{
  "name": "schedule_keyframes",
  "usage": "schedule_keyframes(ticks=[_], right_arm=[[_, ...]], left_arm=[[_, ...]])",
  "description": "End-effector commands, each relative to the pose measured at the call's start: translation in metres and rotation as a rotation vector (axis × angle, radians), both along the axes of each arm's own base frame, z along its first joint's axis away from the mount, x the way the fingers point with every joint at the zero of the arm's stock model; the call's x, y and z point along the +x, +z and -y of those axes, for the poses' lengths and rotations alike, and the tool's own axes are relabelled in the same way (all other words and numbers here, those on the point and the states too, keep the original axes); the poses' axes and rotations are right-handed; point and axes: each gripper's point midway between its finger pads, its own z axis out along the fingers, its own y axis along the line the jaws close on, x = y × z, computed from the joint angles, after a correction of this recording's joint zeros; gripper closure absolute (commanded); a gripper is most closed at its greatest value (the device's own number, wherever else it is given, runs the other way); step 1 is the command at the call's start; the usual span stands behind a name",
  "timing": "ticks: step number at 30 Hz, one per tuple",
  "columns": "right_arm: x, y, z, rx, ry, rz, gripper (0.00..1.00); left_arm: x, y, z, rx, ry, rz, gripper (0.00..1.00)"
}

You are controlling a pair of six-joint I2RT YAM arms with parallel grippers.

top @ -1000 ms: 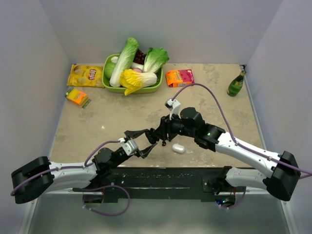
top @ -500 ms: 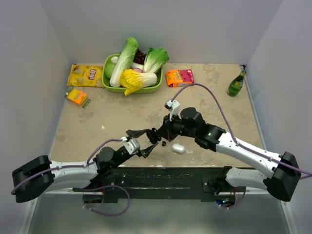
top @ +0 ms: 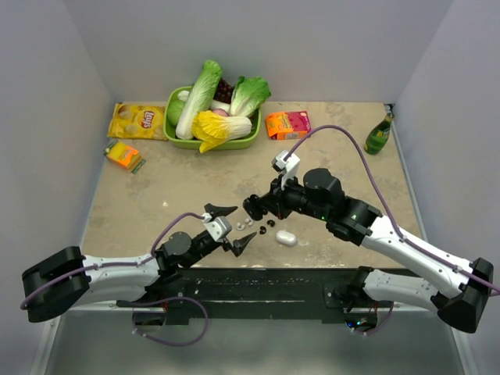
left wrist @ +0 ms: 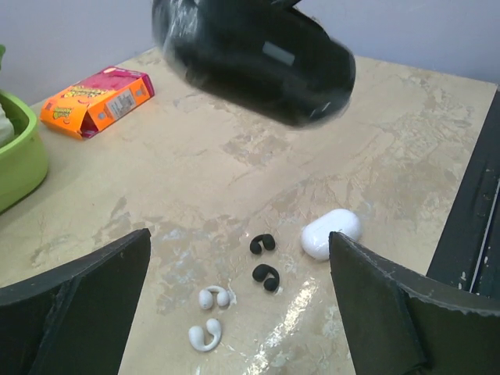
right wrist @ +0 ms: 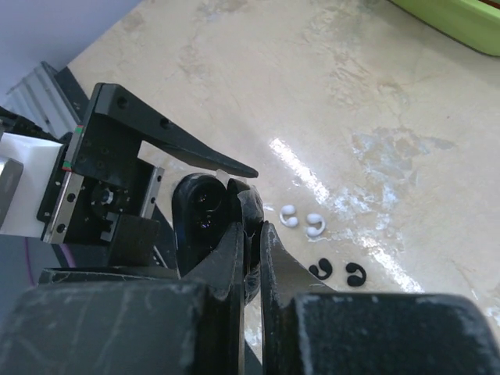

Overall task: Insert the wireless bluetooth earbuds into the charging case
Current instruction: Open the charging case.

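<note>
Hands first: the left hand (left wrist: 238,238) is spread wide over the worktop (left wrist: 375,125), gripping nothing; the two white earbuds (left wrist: 212,297) lie loose side by side on the surface, between its fingers as seen from above; two black clip-shaped pieces (left wrist: 266,277) lie just beside them; the charging case (left wrist: 331,233), closed, rests near those pieces, apart from the earbuds; the right hand (right wrist: 251,234) hangs above this cluster, fingers pinched narrow on a black rounded object (right wrist: 205,209); farther off sit an orange box (left wrist: 98,100) and a green tub (left wrist: 16,148).
</note>
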Motion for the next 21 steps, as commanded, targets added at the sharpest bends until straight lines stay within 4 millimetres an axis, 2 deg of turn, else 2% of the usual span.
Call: schedule_keyframes(ticks=[1, 3, 5, 6, 7, 8, 9, 11, 12, 13, 18, 21], right_arm=[[0.007, 0.023, 0.012, -0.028, -0.048, 0.130, 1.00], [0.019, 0.027, 0.026, -0.050, -0.144, 0.198, 1.00], [0.017, 0.033, 0.032, -0.083, -0.175, 0.277, 1.00], [0.022, 0.036, 0.040, -0.126, -0.225, 0.329, 1.00], [0.015, 0.036, 0.038, -0.160, -0.212, 0.345, 1.00], [0.013, 0.032, 0.038, -0.215, -0.203, 0.366, 1.00], [0.016, 0.039, 0.043, -0.269, -0.228, 0.406, 1.00], [0.005, 0.026, 0.040, -0.385, -0.189, 0.429, 1.00], [-0.001, 0.031, 0.039, -0.411, -0.175, 0.461, 1.00], [-0.001, 0.032, 0.045, -0.447, -0.195, 0.476, 1.00], [-0.014, 0.045, 0.051, -0.457, -0.155, 0.542, 1.00], [-0.022, 0.044, 0.048, -0.452, -0.109, 0.544, 1.00]], left_arm=[[-0.001, 0.021, 0.007, -0.057, -0.020, -0.018, 0.00], [-0.009, 0.020, 0.009, -0.081, -0.054, -0.079, 0.00], [-0.016, 0.033, 0.008, -0.143, -0.087, -0.106, 0.00], [-0.021, 0.039, 0.008, -0.163, -0.116, -0.115, 0.00], [-0.025, 0.045, 0.009, -0.180, -0.139, -0.123, 0.00], [-0.037, 0.046, 0.015, -0.185, -0.216, -0.147, 0.00], [-0.037, 0.049, 0.016, -0.185, -0.240, -0.159, 0.00], [-0.041, 0.049, 0.020, -0.185, -0.294, -0.211, 0.00], [-0.043, 0.049, 0.022, -0.175, -0.341, -0.228, 0.00], [-0.045, 0.049, 0.023, -0.176, -0.368, -0.237, 0.00], [-0.051, 0.051, 0.033, -0.169, -0.473, -0.253, 0.00], [-0.051, 0.056, 0.037, -0.159, -0.496, -0.231, 0.02]])
